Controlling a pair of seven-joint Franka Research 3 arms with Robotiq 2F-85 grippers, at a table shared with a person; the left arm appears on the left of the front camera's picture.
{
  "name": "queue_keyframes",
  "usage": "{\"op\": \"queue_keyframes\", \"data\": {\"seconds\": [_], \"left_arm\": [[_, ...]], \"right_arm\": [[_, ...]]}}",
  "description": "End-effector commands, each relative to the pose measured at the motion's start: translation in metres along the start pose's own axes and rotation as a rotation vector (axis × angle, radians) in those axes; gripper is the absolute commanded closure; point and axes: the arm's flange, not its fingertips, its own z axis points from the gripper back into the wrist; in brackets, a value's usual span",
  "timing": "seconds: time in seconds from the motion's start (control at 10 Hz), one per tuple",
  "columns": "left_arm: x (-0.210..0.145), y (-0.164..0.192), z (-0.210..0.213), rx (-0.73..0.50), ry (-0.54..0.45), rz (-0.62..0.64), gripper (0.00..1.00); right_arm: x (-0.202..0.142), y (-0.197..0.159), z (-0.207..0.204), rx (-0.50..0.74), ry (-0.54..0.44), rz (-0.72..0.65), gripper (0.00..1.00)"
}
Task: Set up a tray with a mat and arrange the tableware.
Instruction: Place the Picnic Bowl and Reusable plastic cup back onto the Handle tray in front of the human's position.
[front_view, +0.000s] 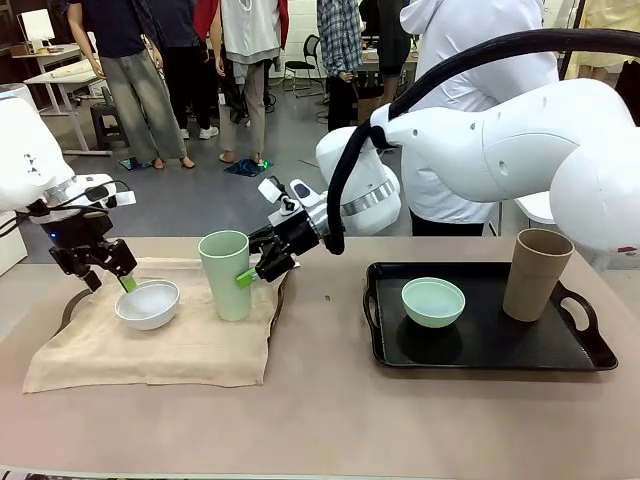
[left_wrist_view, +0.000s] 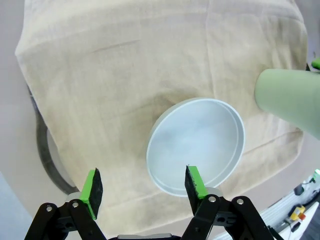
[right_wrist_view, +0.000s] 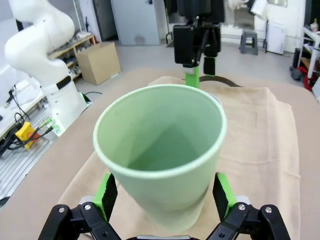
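A beige mat (front_view: 180, 350) covers the left tray (front_view: 70, 305). On it rest a small white bowl (front_view: 147, 303) and a tall pale-green cup (front_view: 226, 273), both upright. My left gripper (front_view: 110, 272) hovers open at the bowl's far-left rim. In the left wrist view the bowl (left_wrist_view: 196, 145) lies just beyond the open left gripper (left_wrist_view: 143, 184), one green pad over its rim. My right gripper (front_view: 262, 262) reaches across to the cup. In the right wrist view the cup (right_wrist_view: 162, 150) stands between the open right gripper (right_wrist_view: 165, 194), small gaps either side.
To the right sits a black tray (front_view: 480, 362) holding a mint-green bowl (front_view: 433, 301) and a tall brown cup (front_view: 537, 273). A person in white (front_view: 470, 60) stands at the table's far side. Bare tabletop (front_view: 330, 410) runs along the front.
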Motion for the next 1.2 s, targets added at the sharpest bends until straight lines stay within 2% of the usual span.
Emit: {"op": "queue_keyframes", "data": {"seconds": [0.0, 0.2, 0.3, 0.5, 0.6, 0.7, 0.8, 0.9, 1.0, 1.1], "left_arm": [[-0.01, 0.008, 0.014, -0.029, -0.006, -0.033, 0.1], [-0.019, 0.012, 0.035, -0.043, 0.003, -0.046, 0.1], [-0.027, 0.008, 0.057, -0.021, 0.013, -0.056, 0.1], [-0.04, -0.011, 0.11, 0.022, 0.009, -0.122, 0.1], [-0.044, -0.023, 0.131, 0.048, 0.006, -0.16, 0.1], [-0.046, -0.036, 0.145, 0.09, 0.015, -0.175, 0.1], [-0.048, -0.049, 0.15, 0.113, 0.028, -0.185, 0.1], [-0.046, -0.064, 0.155, 0.168, 0.084, -0.175, 0.1], [-0.042, -0.073, 0.16, 0.191, 0.105, -0.159, 0.1], [-0.052, -0.054, 0.159, 0.112, 0.031, -0.19, 0.1]], "right_arm": [[-0.004, 0.028, 0.022, -0.026, -0.035, -0.021, 0.0], [-0.006, 0.044, 0.045, -0.064, 0.013, -0.083, 0.0], [0.001, 0.065, 0.059, -0.109, 0.069, -0.236, 0.0], [0.051, 0.126, 0.098, -0.283, 0.173, -0.495, 0.0], [0.074, 0.153, 0.115, -0.381, 0.199, -0.642, 0.0], [0.097, 0.177, 0.124, -0.465, 0.169, -0.789, 0.0], [0.121, 0.198, 0.126, -0.555, 0.2, -0.916, 0.0], [0.152, 0.216, 0.117, -0.64, 0.308, -1.002, 0.0], [0.183, 0.223, 0.102, -0.705, 0.414, -0.999, 0.0], [0.207, 0.227, 0.082, -0.734, 0.549, -0.992, 0.0]]}}
